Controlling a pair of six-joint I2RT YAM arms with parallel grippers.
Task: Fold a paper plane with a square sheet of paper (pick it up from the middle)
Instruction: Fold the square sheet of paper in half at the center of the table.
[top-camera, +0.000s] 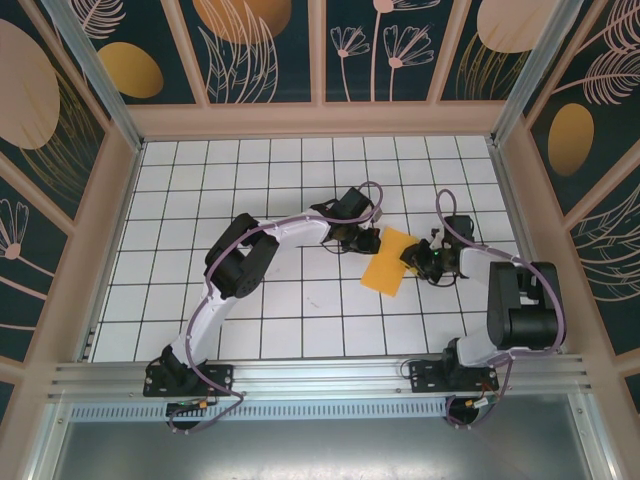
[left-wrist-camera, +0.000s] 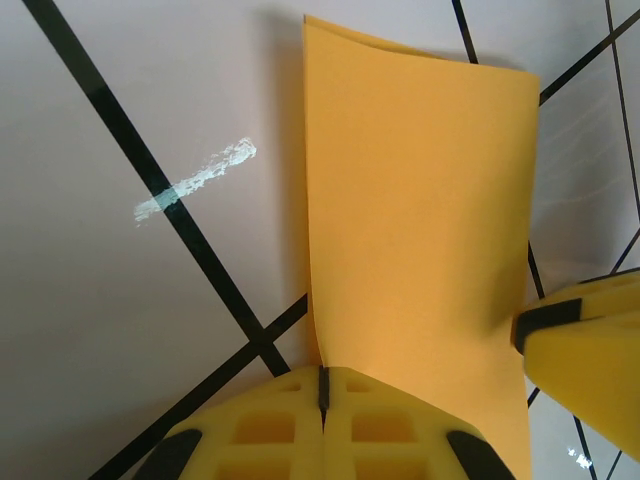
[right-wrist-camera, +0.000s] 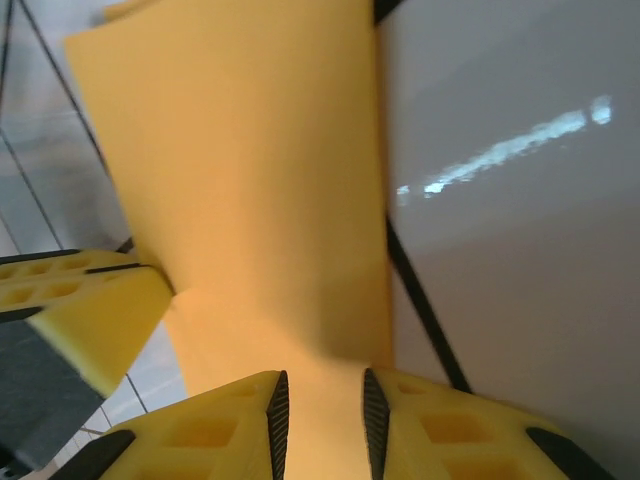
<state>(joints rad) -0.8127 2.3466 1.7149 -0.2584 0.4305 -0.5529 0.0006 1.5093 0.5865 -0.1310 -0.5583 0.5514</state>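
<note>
A thin orange-yellow sheet of paper (top-camera: 388, 265) sits a bit right of the middle of the white worktop with black grid lines (top-camera: 250, 300). It looks longer than it is wide and lies slanted between the two arms. The left end effector (top-camera: 362, 240) is at the paper's far left side. In the left wrist view its yellow fingers are pressed tight together, pinching an edge of the paper. The right end effector (top-camera: 415, 258) is at the paper's right side. In the right wrist view its fingers stand a little apart over the paper and do not hold it.
</note>
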